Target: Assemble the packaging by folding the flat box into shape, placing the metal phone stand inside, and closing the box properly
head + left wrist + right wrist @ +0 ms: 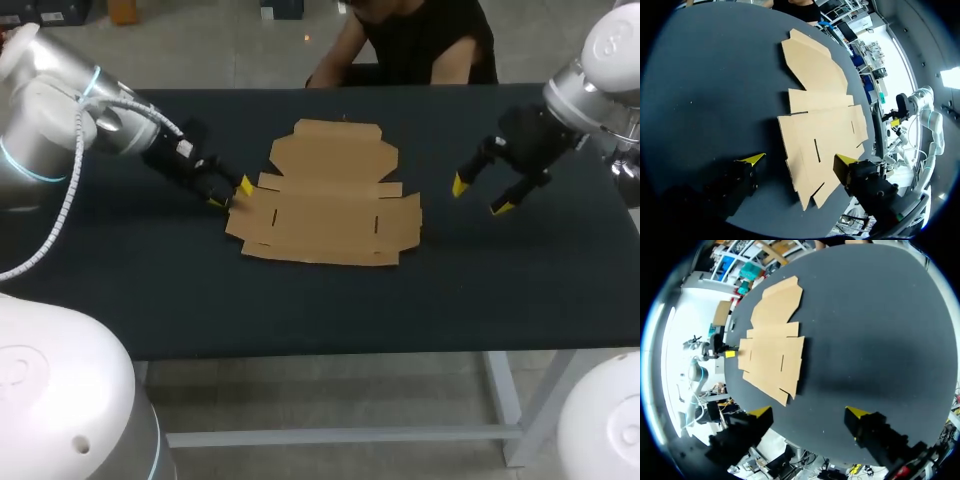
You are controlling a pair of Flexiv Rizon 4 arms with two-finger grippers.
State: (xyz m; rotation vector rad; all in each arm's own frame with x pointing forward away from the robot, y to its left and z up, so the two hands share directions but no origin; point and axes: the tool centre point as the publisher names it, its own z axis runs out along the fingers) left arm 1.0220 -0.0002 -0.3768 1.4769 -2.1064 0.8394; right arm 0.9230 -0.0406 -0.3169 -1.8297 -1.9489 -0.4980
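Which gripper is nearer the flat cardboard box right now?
Left. The left gripper is at the left edge of the flat box, open, with that edge between its fingers. The right gripper is off the box's right side, open and clearly apart from it.

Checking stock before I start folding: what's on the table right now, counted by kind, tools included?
Flat cardboard box: 1
Tools: 2 (left tool, right tool, both open)
Total: 3
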